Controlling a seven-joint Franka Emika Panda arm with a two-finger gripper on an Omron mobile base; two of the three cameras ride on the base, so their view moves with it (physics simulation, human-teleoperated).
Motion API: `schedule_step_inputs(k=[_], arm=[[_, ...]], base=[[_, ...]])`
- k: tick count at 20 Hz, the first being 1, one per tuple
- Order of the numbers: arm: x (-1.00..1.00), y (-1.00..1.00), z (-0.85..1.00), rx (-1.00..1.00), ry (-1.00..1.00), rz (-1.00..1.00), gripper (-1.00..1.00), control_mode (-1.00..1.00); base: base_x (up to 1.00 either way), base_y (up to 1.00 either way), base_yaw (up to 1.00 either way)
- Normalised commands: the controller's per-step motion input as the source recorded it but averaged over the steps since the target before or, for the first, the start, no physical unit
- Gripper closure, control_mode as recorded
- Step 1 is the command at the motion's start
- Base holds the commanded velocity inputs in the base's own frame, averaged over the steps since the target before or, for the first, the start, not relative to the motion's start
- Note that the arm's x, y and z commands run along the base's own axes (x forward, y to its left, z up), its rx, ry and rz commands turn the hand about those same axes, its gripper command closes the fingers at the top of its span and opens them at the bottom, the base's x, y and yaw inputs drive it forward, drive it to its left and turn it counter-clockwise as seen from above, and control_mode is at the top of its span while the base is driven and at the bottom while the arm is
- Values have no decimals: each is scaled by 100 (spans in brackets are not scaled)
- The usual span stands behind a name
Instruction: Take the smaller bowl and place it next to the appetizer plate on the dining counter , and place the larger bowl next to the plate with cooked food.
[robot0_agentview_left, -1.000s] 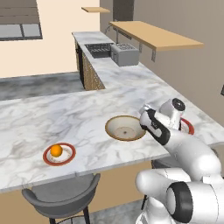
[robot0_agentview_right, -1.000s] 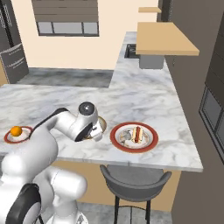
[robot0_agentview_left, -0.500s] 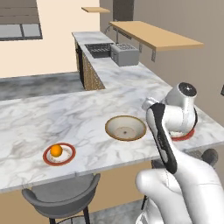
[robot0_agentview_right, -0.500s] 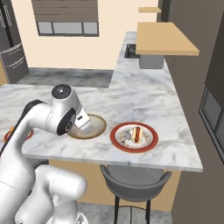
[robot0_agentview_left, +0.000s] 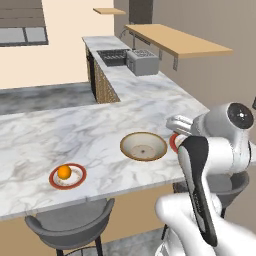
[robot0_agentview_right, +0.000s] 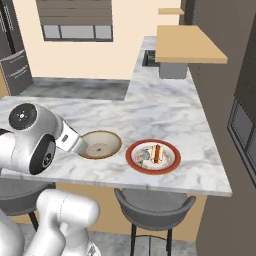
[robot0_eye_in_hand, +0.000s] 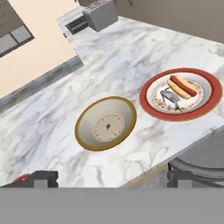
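dining counter | appetizer plate left | larger bowl middle | plate with cooked food just right | stools near side

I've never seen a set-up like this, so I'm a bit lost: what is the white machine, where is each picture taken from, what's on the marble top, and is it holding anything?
It is a white robot arm on a wheeled base, in a computer-rendered kitchen. Two pictures come from cameras on the base behind the arm, one to its left, one to its right. The third comes from a camera on the hand itself, looking down past the gripper, whose two dark fingertips stand far apart: it is open and holds nothing.

On the dining counter sit the larger bowl, cream with a brown-gold rim, and right beside it, not touching, the plate with cooked food. Farther along is the appetizer plate with one orange ball. Grey stools stand under the counter's edge.
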Motion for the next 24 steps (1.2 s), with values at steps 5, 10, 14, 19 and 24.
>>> schedule_step_inputs(k=[5,10,14,19,24], arm=[[-49,-3,48,-2,-16,16,-100,-100],[-26,1,-8,-8,-10,11,-100,-100],[-52,22,-6,-15,-8,9,-100,-100],[-26,17,-5,-8,-1,6,-100,100],[0,0,0,0,0,0,-100,100]], base=[[0,0,0],[0,0,0],[0,0,0],[-39,26,11],[-57,59,43]])
